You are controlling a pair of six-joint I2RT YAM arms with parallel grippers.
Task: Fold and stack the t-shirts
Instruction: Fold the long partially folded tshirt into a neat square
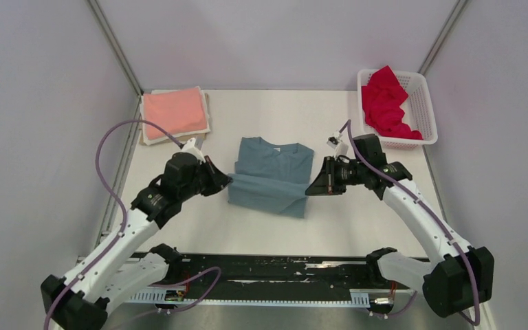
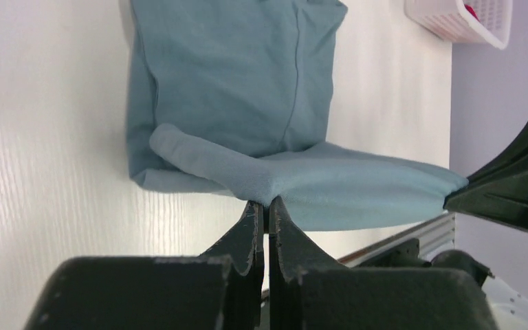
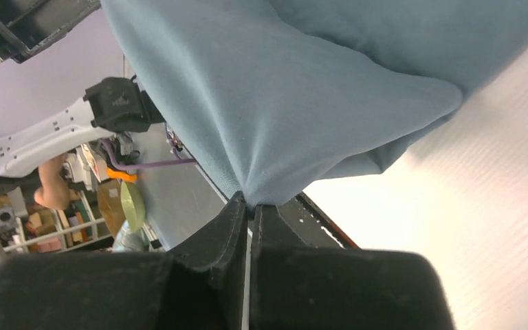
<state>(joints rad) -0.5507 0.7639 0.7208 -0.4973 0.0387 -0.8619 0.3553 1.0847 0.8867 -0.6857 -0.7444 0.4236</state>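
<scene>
White basket (image 1: 423, 96) at 2 o'clock holds the crumpled red shirt (image 1: 383, 104). Grey-blue shirt (image 1: 273, 163) sits mid-table, half-folded, near hem raised. Left gripper (image 1: 227, 180) and right gripper (image 1: 310, 190) jaws are both pinching its hem corners.

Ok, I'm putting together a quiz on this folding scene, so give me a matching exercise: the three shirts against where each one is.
Things:
1. grey-blue t-shirt
2. salmon-pink t-shirt
3. red t-shirt

Places:
A. bunched in the white basket
B. folded at the far left corner of the table
C. mid-table, pinched by the left gripper and right gripper

Pairs: 1-C, 2-B, 3-A
</scene>
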